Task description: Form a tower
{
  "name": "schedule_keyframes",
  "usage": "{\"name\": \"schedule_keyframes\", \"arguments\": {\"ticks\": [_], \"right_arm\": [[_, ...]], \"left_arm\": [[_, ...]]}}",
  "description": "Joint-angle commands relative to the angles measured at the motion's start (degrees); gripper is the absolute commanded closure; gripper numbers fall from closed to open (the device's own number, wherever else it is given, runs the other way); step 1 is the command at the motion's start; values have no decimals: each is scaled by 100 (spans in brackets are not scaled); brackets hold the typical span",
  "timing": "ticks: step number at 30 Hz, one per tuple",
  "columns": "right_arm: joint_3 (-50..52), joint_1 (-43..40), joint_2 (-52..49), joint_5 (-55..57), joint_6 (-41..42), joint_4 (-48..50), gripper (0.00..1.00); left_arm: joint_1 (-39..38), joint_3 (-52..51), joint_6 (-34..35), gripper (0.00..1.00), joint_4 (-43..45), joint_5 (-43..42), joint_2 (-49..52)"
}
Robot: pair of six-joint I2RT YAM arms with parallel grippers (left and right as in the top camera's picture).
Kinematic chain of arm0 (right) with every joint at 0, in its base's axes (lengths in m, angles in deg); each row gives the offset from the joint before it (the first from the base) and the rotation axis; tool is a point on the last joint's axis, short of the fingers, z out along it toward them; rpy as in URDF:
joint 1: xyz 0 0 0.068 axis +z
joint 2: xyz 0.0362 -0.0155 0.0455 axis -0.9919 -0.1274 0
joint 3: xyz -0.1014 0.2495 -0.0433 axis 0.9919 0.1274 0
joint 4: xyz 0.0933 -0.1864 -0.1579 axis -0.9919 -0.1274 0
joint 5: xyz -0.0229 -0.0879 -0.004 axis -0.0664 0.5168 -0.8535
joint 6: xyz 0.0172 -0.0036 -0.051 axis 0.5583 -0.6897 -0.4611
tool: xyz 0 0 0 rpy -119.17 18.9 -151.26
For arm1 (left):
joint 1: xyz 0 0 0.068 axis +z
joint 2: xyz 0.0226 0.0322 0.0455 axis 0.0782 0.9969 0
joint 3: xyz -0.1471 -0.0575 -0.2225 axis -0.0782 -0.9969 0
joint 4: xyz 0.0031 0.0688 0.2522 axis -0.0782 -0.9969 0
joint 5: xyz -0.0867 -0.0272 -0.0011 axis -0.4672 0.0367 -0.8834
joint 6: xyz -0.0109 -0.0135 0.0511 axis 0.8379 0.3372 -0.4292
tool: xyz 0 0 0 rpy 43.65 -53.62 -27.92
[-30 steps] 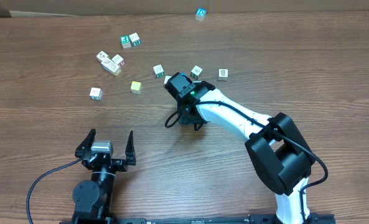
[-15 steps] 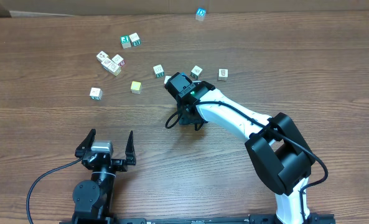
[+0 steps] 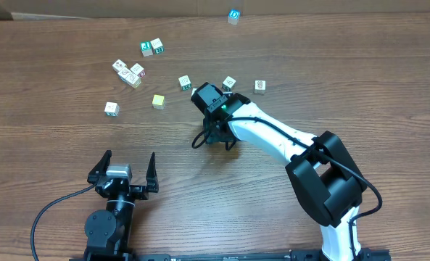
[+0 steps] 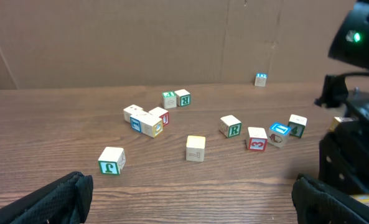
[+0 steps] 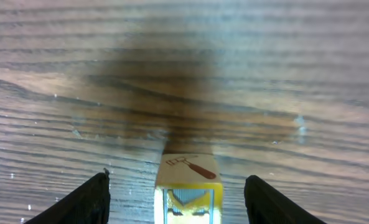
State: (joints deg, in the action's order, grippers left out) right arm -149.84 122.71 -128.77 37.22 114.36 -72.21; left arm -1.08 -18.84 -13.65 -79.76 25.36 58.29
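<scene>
Right gripper [image 5: 178, 190] has widened, jaws clear of the cube.

Right wrist: single cube cut by bottom edge, only partly seen. Overhead: that cube hidden under right gripper [image 3: 213, 136]; loose cubes [image 3: 158, 101] markings too small to read. Left wrist: left gripper [image 4: 190, 180] fingers cropped at bottom; right arm [image 4: 352, 124] blurred, cut by right edge.

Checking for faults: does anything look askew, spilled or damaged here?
Nothing damaged. A single block stands straight between the open fingers of the right pincer. One blue-marked block sits apart, near the far edge of the table.
</scene>
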Motion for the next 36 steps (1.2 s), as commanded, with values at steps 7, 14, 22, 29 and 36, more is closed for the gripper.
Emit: {"name": "schedule_keyframes", "arguments": {"ticks": [7,14,22,29,36], "right_arm": [[-2216,-297,-24,597,-1005,-859,0],[-2929,-627,-24,595,-1075,-426,2],[-2481,-1185,-136,595,621,83,33],[-2170,-1231,-601,595,765,706,34],[-2164,-1180,-1263,592,907,949,40]], "left_arm": [[39,-20,-90,0,13,-68,-61],[39,-20,-90,0,13,-66,-61],[39,-20,-90,0,13,-68,-61],[39,-20,-90,1,13,-68,-61],[39,-20,-90,1,13,-68,-61]]}}
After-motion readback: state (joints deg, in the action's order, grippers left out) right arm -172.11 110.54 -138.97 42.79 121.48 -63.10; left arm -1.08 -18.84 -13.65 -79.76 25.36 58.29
